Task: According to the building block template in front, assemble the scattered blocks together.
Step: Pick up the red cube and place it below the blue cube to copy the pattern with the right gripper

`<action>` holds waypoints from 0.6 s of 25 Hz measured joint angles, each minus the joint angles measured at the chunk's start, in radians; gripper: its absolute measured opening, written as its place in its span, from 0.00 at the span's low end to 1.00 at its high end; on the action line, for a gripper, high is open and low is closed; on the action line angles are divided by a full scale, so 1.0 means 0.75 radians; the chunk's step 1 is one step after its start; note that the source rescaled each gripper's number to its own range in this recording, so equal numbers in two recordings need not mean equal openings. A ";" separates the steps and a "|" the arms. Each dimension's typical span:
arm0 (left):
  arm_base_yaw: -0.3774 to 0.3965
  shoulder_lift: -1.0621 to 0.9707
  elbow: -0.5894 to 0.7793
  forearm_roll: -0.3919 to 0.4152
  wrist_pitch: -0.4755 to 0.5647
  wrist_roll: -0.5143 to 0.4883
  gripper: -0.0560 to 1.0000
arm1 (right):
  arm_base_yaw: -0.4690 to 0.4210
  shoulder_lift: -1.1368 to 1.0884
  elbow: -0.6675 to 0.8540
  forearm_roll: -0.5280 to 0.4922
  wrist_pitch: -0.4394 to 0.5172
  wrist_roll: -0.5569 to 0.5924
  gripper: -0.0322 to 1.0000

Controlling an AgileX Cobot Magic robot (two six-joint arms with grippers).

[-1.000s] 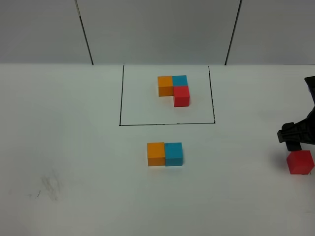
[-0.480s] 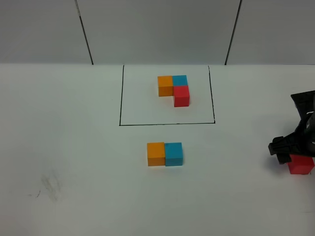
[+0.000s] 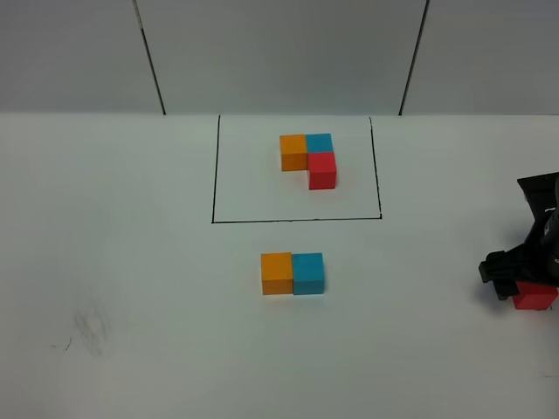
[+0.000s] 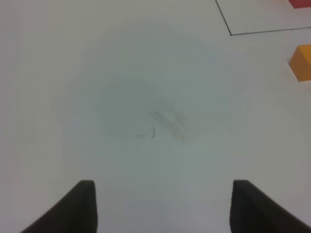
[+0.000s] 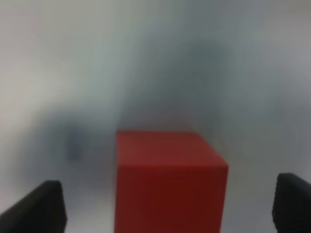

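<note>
The building block template [image 3: 307,157] is an orange, teal and red L-cluster inside a black-line rectangle [image 3: 297,221] at the back centre. Of the scattered blocks, the orange cube [image 3: 276,273] and the teal cube [image 3: 307,273] sit touching side by side in front of that frame. The red cube [image 3: 534,298] lies far right, partly covered by my right gripper [image 3: 524,278]. The right wrist view shows the right gripper [image 5: 167,206] open, fingers either side of the red cube [image 5: 170,179] with gaps. My left gripper [image 4: 165,208] is open over bare table, with the orange cube [image 4: 302,62] at the view's edge.
A faint grey smudge [image 3: 90,330] marks the white table at the front left, also visible as the smudge [image 4: 167,119] ahead of the left fingers. White wall panels with dark seams [image 3: 150,57] stand behind the table.
My right gripper has come down from behind the red cube until it straddles it, hiding most of the cube. The other cubes and the left gripper have not moved.
</note>
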 joint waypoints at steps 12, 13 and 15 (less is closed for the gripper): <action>0.000 0.000 0.000 0.000 0.000 0.000 0.37 | 0.000 0.041 0.000 0.023 -0.026 -0.031 0.59; 0.000 0.000 0.000 0.000 0.000 0.000 0.37 | 0.000 0.041 0.000 0.023 -0.026 -0.031 0.49; 0.000 0.000 0.000 0.000 0.000 0.000 0.37 | 0.000 0.041 0.000 0.024 -0.026 -0.031 0.29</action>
